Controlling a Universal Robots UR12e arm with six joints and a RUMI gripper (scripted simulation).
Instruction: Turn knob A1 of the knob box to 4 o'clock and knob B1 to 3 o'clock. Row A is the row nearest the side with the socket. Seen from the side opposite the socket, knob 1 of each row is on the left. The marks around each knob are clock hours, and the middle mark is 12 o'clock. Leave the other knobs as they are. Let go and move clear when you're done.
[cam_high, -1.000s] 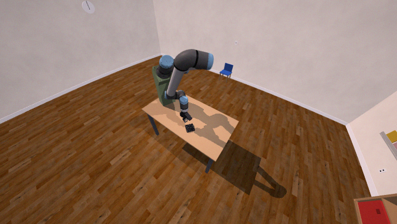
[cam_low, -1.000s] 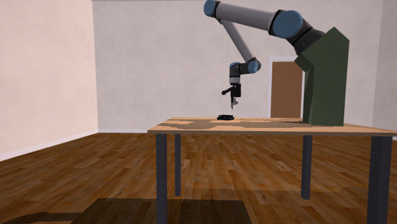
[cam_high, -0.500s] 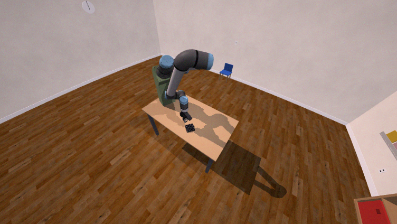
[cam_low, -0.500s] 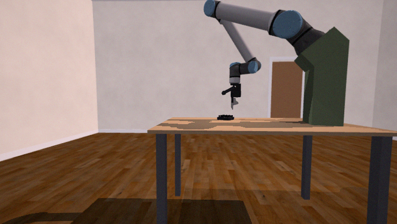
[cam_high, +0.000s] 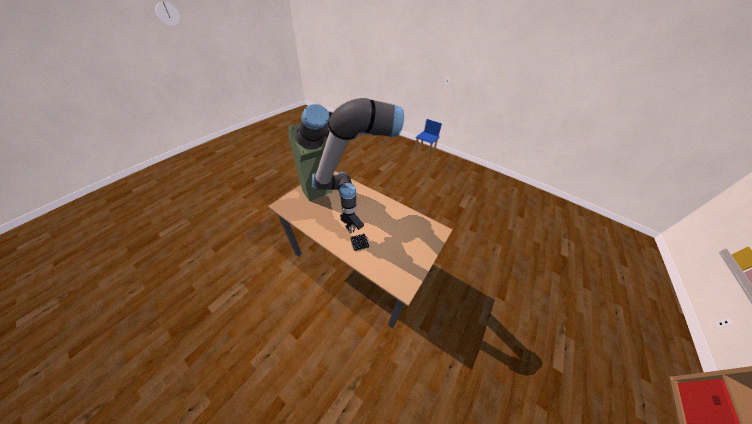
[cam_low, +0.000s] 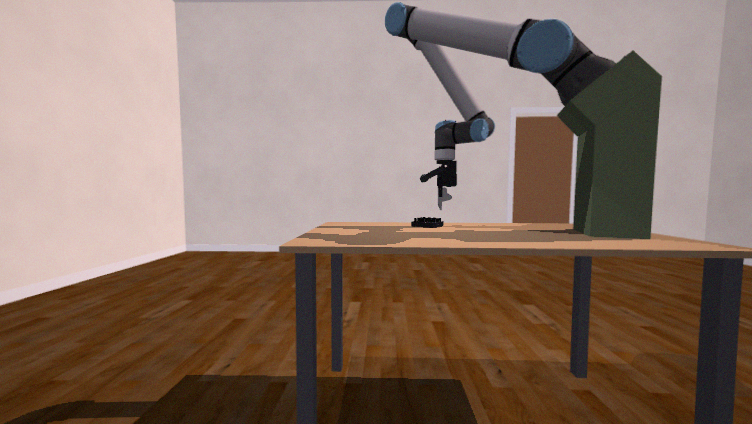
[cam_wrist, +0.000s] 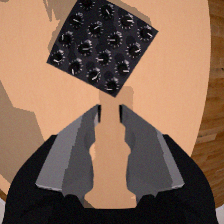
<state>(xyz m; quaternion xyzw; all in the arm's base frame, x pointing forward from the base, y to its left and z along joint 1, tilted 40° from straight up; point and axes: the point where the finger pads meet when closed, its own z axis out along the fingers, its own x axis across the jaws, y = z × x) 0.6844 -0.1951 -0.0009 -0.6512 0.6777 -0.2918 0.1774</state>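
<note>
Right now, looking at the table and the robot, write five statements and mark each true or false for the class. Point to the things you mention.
1. The knob box (cam_high: 360, 242) (cam_low: 427, 222) (cam_wrist: 102, 47) rests on the table (cam_high: 405, 284) (cam_low: 473, 249) (cam_wrist: 150, 115). True.
2. The fingers are closed around a knob. False: there is a gap between them and they hold nothing.
3. In the exterior view, the fingers are above the table top, not touching it. True.
4. The chair (cam_high: 432, 127) in the top view is red. False: it is blue.
5. In the wrist view, the knob box sits squarely, its edges parallel to the picture's. False: it is turned at an angle.
</note>
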